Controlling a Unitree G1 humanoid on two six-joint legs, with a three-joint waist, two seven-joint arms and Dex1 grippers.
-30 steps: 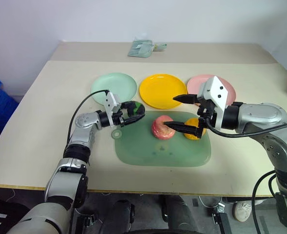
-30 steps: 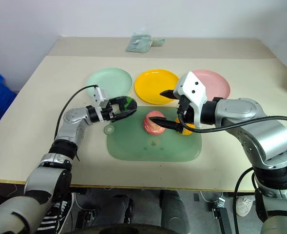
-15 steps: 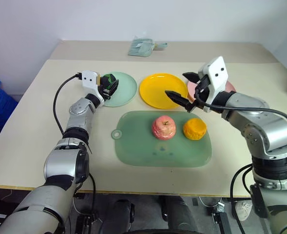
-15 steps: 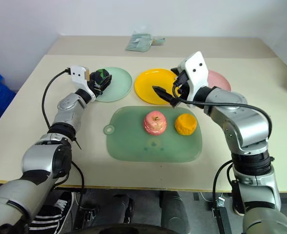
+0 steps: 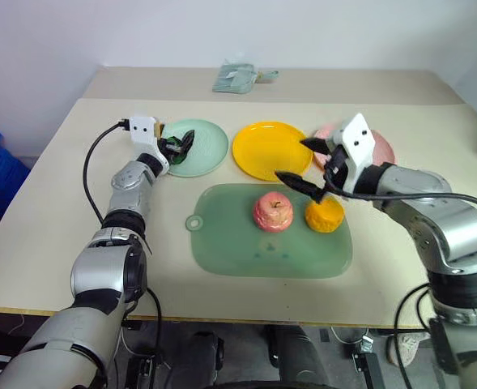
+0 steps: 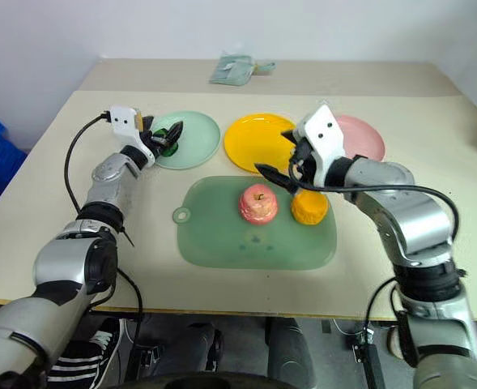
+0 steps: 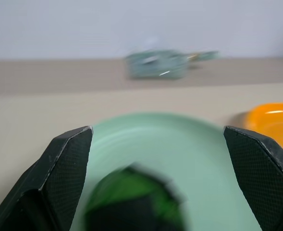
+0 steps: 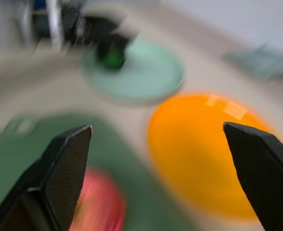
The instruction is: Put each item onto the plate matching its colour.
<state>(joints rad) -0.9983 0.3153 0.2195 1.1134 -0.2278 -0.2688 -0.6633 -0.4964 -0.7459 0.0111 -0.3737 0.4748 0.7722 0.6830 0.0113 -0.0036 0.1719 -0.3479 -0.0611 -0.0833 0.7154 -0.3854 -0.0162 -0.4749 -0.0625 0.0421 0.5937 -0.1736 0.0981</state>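
Dark green-and-black toy ball (image 7: 134, 199) sits on the pale mint green round plastic plate (image 5: 206, 150), between the spread fingers of the left end effector (image 5: 176, 145), released. Right end effector (image 5: 307, 164) gapes wide, empty, hovering above the large green mat (image 5: 246, 243). Pink toy apple with stem (image 5: 272, 212) lies just below and robot-left of it; lumpy orange toy fruit (image 5: 324, 215) sits almost directly under it. Right arm is clearly nearer both. Yellow-orange plate (image 5: 262, 150) and pink plate (image 6: 364, 138) lie just beyond, unfilled.

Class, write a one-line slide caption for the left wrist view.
Open left gripper over the green ball on the mint plate.
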